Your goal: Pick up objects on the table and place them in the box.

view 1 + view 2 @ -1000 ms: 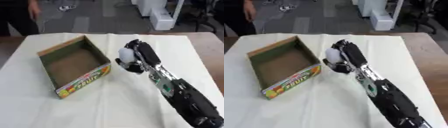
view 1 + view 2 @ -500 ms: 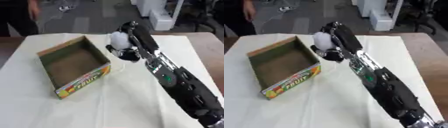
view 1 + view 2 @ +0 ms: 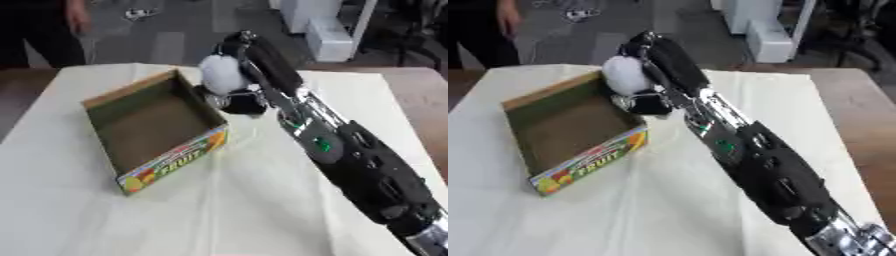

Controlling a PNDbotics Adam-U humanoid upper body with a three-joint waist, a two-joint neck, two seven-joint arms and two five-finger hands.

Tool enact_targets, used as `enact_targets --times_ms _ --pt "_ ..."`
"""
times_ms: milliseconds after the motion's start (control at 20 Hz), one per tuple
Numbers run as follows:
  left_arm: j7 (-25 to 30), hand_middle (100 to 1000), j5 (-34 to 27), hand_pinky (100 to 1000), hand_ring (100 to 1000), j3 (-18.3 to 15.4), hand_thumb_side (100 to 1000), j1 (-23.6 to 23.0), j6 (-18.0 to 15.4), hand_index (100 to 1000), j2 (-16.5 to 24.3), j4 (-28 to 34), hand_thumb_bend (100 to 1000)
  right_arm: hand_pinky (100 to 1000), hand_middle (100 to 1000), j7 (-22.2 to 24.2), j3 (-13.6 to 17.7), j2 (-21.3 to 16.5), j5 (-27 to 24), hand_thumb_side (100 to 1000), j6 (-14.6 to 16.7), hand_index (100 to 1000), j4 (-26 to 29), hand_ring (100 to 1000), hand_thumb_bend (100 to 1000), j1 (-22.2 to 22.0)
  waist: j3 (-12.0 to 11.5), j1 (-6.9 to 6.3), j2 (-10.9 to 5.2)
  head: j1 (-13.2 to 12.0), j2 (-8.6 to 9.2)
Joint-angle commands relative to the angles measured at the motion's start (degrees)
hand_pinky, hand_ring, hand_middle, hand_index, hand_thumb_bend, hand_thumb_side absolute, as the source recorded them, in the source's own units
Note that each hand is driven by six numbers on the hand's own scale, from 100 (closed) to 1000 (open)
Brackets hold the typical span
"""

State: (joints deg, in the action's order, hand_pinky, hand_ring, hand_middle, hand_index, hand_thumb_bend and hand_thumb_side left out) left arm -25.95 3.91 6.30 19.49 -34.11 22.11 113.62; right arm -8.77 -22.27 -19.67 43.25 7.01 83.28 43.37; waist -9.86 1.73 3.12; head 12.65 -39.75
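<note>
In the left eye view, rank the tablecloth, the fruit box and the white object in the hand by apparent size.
1. Tablecloth, largest.
2. Fruit box.
3. White object, smallest, held in the right hand; it sits raised toward the camera, so it may look slightly bigger than it is.

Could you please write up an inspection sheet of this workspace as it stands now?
Surface: table under a pale cloth, creased.
Job's things: open cardboard box with a fruit print, nothing seen inside; white round object held above the box's right wall.
Clutter: nothing seen.
Hands: right hand curled round the white object; left hand not in view.
Cables: white power strip and cord on the floor beyond the table.
Surroundings: grey floor, white cabinet beyond the table.
</note>
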Motion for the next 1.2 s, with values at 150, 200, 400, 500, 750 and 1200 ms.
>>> enact_targets --times_ms 150,200,400,500,750,1200 --pt "0.2 777 -1.6 700 660 0.2 732 2.8 -0.5 841 -0.6 1.0 232 100 100 -0.2 -0.2 -0.3 -0.4 236 1.6 100 -0.9 100 497 2.3 -1.2 0.03 0.03 0.4 1.19" --pt "0.3 777 -1.9 702 661 0.3 741 3.4 -0.7 840 -0.9 1.0 233 100 100 -0.2 -0.3 -0.3 -0.4 226 2.1 100 -1.3 100 516 2.6 -1.6 0.11 0.23 0.3 1.47" --pt "0.2 777 -2.1 714 669 -0.1 743 5.4 -1.0 840 -1.9 1.0 228 100 100 0.2 -0.4 -0.7 1.5 243 4.0 100 -3.2 100 496 3.7 -3.1 0.45 0.67 0.2 2.03" --pt "-0.2 777 -2.2 718 672 -0.4 728 6.3 -1.0 840 -2.3 1.0 242 100 100 0.4 -0.4 -0.7 2.9 249 4.7 100 -4.2 100 482 4.1 -3.8 0.68 0.78 0.3 2.08" --pt "-0.9 777 -1.5 727 678 -1.0 726 8.1 -0.8 840 -3.3 1.0 246 100 100 0.1 0.0 -0.6 4.8 248 6.1 100 -6.1 100 477 4.9 -5.3 1.4 0.92 0.5 2.44" --pt "-1.9 776 -1.4 736 683 -0.7 726 10.7 -0.3 840 -4.6 1.0 249 100 100 0.1 0.3 -0.2 6.4 276 7.6 100 -9.2 100 503 5.8 -7.3 2.01 1.31 -0.1 2.94"
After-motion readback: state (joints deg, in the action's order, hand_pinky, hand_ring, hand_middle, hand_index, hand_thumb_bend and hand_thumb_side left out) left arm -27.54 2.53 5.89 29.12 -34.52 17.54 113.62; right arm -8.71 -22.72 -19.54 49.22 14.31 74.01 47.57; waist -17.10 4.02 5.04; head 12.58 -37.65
